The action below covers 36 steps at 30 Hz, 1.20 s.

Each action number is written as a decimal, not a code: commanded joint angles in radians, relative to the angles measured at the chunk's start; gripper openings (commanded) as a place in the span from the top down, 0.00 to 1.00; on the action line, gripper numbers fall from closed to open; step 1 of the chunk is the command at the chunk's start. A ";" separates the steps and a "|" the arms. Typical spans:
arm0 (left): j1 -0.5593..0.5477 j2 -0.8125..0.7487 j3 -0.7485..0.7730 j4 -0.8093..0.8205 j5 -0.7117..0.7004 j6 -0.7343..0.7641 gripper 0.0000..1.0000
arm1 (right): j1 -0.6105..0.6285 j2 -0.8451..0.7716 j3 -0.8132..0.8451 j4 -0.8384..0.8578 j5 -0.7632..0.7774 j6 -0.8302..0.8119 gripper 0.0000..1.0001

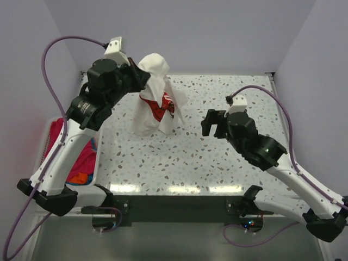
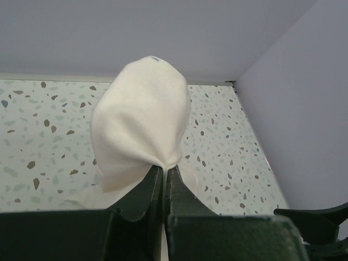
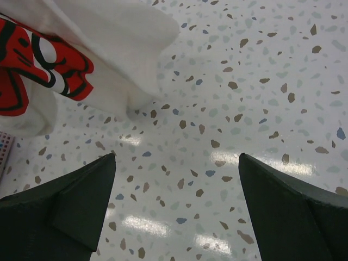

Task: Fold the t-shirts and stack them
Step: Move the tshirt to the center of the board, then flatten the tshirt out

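A white t-shirt point(image 1: 155, 98) with a red chest print hangs bunched above the table's back middle, its lower end near or on the surface. My left gripper point(image 1: 142, 75) is shut on its top. In the left wrist view the cloth point(image 2: 140, 125) balloons out just past the pinched fingertips of that gripper point(image 2: 165, 168). My right gripper point(image 1: 213, 123) hovers to the right of the shirt, open and holding nothing. Its wrist view shows the red print point(image 3: 41, 65) at upper left, beyond the spread gripper point(image 3: 176, 157). Magenta and orange t-shirts point(image 1: 76, 157) lie in the basket at left.
A white slatted basket point(image 1: 92, 179) stands at the table's left edge under my left arm. The speckled tabletop point(image 1: 217, 168) spreads in front of and to the right of the shirt. Lilac walls close in the back and both sides.
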 commanded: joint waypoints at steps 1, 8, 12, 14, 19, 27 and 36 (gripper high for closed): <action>0.005 0.007 0.019 0.133 -0.016 0.020 1.00 | 0.002 0.045 0.026 0.050 0.044 0.021 0.02; 0.212 0.249 -0.067 0.216 0.154 -0.102 1.00 | -0.026 0.219 0.024 0.133 0.088 -0.014 0.02; 0.262 0.453 0.001 0.188 0.205 -0.101 0.55 | -0.153 0.382 0.052 0.173 -0.057 0.011 0.03; 0.300 0.483 -0.036 0.191 0.270 -0.133 0.41 | -0.159 0.457 0.058 0.182 -0.112 0.003 0.05; 0.301 0.343 -0.238 0.216 0.107 -0.124 0.25 | -0.155 0.511 -0.057 0.310 -0.228 0.073 0.09; 0.300 0.043 -0.683 0.205 -0.074 -0.239 0.43 | -0.049 0.634 -0.128 0.426 -0.201 0.195 0.23; 0.300 0.033 -0.840 0.229 -0.116 -0.262 0.41 | -0.027 0.763 -0.144 0.576 -0.140 0.299 0.26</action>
